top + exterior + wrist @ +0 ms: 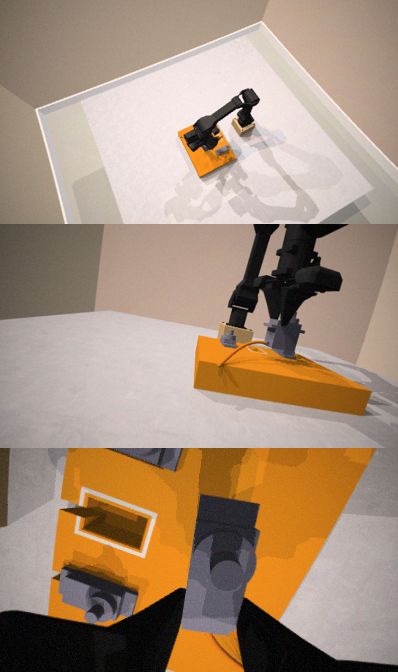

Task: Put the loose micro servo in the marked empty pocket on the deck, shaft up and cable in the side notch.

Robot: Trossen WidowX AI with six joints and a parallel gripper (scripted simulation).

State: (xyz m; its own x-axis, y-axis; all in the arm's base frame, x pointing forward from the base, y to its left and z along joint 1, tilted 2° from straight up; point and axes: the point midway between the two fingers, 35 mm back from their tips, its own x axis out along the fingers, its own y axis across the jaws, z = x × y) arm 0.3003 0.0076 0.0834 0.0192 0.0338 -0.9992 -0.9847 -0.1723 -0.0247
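Seated servo [97,593] lying at far left of the orange deck [280,508] in the wrist view, shaft up. White-outlined empty pocket [116,523] sitting just above it, side notch at its left. Further right, gripper [212,620] jaws clenching the loose micro servo [220,565], hanging over the deck beside the pocket, orange cable [239,350] trailing leftward.
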